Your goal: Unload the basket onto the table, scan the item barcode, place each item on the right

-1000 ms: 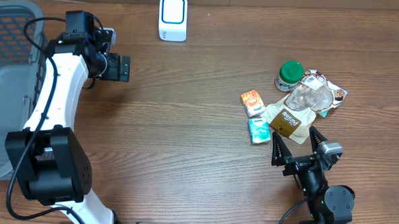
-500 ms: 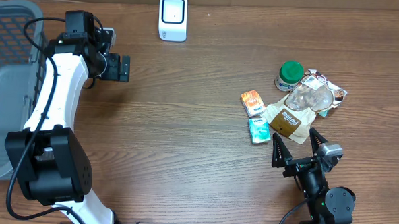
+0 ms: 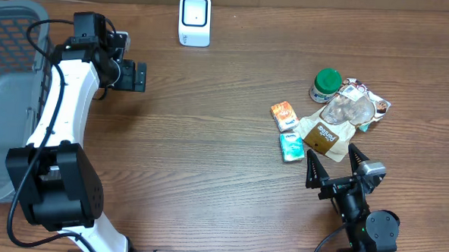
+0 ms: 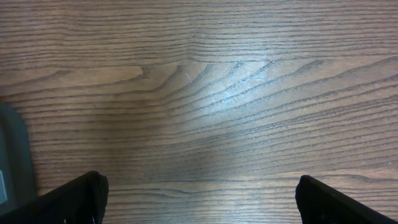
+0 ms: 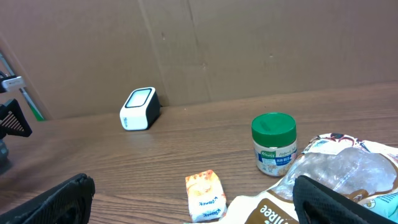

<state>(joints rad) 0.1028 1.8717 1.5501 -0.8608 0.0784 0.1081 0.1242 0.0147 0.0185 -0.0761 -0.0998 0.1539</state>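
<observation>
The items lie in a cluster at the right of the table: a green-lidded jar (image 3: 326, 85) (image 5: 273, 143), an orange packet (image 3: 284, 115) (image 5: 204, 195), a teal packet (image 3: 291, 146), and a cream and brown bag with a clear window (image 3: 350, 109). No barcode can be made out on any of them. The white scanner (image 3: 194, 20) (image 5: 138, 109) stands at the back edge. My right gripper (image 3: 335, 167) (image 5: 196, 202) is open just in front of the cluster, holding nothing. My left gripper (image 3: 138, 77) (image 4: 199, 205) hangs open over bare wood at the far left.
A grey basket (image 3: 6, 94) fills the left edge of the table, beside the left arm. A cardboard wall (image 5: 249, 43) closes the back. Bare wood stretches between the scanner and the items.
</observation>
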